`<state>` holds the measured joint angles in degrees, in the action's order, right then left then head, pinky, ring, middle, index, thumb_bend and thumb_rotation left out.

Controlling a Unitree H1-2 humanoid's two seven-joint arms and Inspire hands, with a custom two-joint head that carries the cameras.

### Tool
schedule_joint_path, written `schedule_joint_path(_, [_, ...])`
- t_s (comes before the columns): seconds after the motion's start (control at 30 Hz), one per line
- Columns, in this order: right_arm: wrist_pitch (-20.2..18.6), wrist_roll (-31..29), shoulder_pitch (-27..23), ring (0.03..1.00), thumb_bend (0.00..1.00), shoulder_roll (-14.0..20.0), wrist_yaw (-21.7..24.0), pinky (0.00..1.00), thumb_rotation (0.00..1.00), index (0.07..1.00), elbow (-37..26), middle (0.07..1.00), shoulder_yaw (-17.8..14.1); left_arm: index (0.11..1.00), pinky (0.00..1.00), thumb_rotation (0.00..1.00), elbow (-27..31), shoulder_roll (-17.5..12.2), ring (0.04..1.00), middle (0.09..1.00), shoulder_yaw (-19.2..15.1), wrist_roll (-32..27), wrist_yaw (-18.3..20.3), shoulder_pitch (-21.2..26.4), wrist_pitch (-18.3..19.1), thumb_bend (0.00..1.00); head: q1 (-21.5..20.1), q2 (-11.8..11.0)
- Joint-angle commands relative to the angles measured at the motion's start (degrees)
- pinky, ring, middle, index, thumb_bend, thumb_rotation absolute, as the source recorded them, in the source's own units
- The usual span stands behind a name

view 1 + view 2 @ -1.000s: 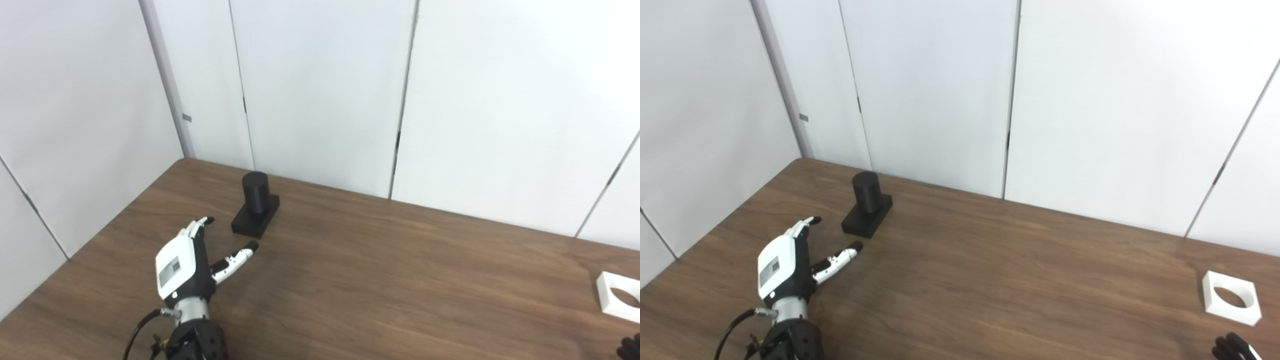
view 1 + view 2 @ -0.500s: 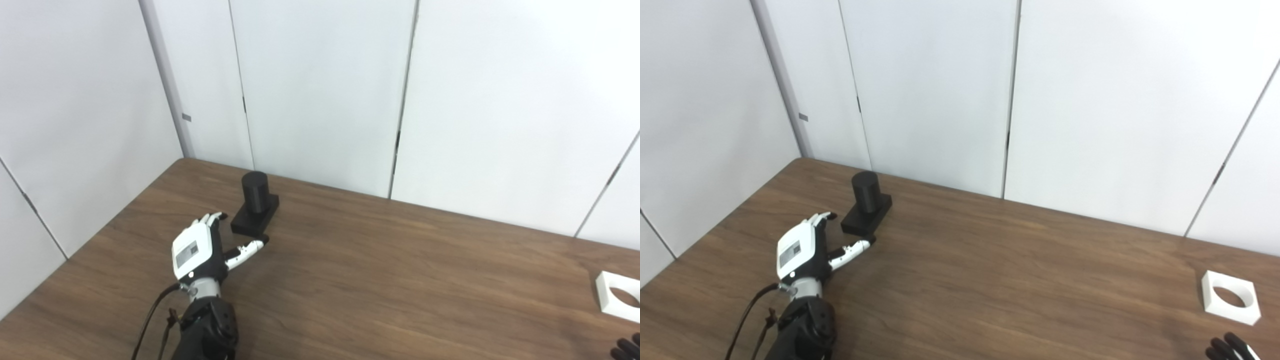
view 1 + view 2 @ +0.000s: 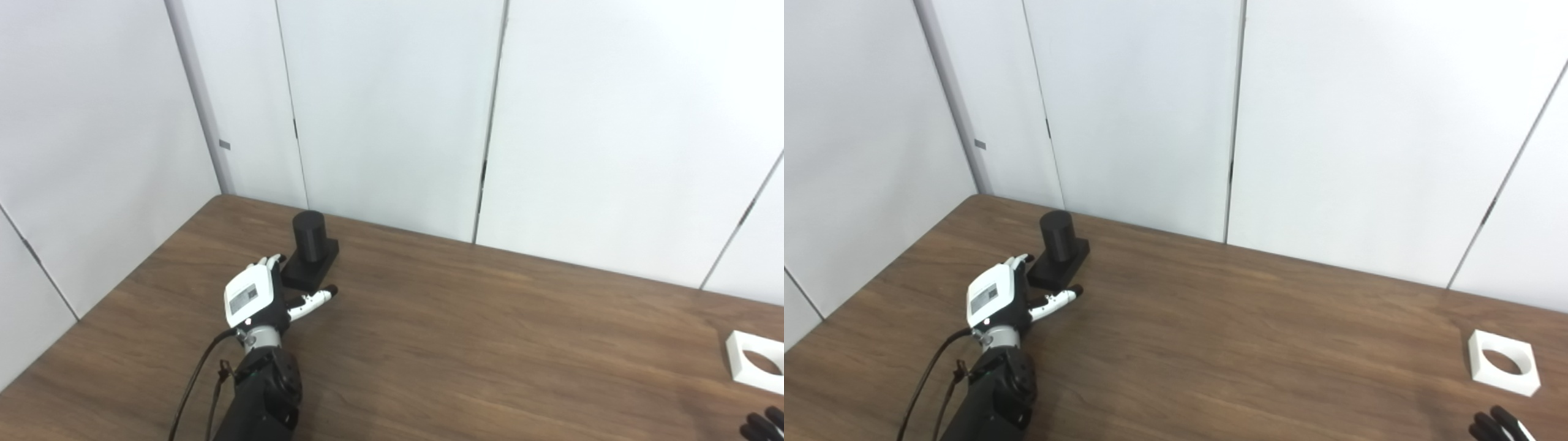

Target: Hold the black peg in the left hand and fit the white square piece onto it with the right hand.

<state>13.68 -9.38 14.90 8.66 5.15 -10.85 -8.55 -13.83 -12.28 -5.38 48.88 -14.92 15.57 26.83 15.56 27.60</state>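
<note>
The black peg (image 3: 308,232), a short cylinder on a flat oblong base (image 3: 318,268), stands upright at the far left of the brown table (image 3: 490,343). My left hand (image 3: 257,298) is open right in front of the base, fingers beside its left edge and thumb (image 3: 315,298) stretched past its near corner; I cannot tell whether they touch. The white square piece (image 3: 1502,370) with a round hole lies flat near the table's right edge. Only the dark fingertips (image 3: 1494,425) of my right hand show at the bottom right, just short of the white piece.
White wall panels (image 3: 392,110) rise close behind the table's far edge and along its left side. A black cable (image 3: 196,380) hangs beside my left forearm.
My left hand has reached forward and to the right, from just short of the peg up to its base. The right fingertips have crept slightly into view. The camera has shifted a little.
</note>
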Motion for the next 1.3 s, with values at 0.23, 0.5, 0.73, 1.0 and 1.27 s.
schedule_joint_path(0.23, [0.50, -0.43, 1.11, 0.836, 0.84, -1.11, -0.09, 0.77, 0.87, 0.855, 0.12, 0.832, 0.64, 0.862, 0.94, 0.66, -4.14, -0.92, 0.941, 0.920, -0.18, 1.55, -2.93, 5.78, 0.08, 0.92, -0.14, 0.24])
schedule_joint_path(0.5, [0.24, 0.19, 1.35, 0.829, 0.83, -1.08, -0.30, 0.76, 0.86, 0.852, -0.35, 0.826, 0.70, 0.847, 0.93, 0.62, -7.31, 0.11, 0.922, 0.904, -0.90, 0.64, -5.04, 7.27, 0.08, 0.92, -0.39, 0.52])
schedule_joint_path(0.73, [0.56, 0.00, 1.45, 0.821, 0.82, -1.07, -0.16, 0.75, 0.85, 0.845, -0.41, 0.817, 0.70, 0.734, 0.86, 0.56, -10.62, -0.15, 0.863, 0.841, 0.64, -1.16, -10.26, 8.35, -0.09, 0.89, -0.56, 0.67])
schedule_joint_path(1.0, [0.97, -0.13, 1.66, 0.826, 0.80, -0.89, 0.15, 0.77, 0.85, 0.848, -0.48, 0.826, 0.77, 0.609, 0.78, 0.46, -12.87, -0.41, 0.806, 0.766, 1.09, -4.07, -13.84, 9.63, -0.15, 0.79, -0.81, 1.07])
schedule_joint_path(1.27, [1.44, 0.04, 1.68, 0.835, 0.78, -0.68, 0.31, 0.78, 0.85, 0.859, -0.31, 0.833, 0.80, 0.521, 0.71, 0.34, -14.69, -0.99, 0.767, 0.715, 1.98, -7.99, -17.86, 9.26, -3.23, 0.71, -0.77, 1.39])
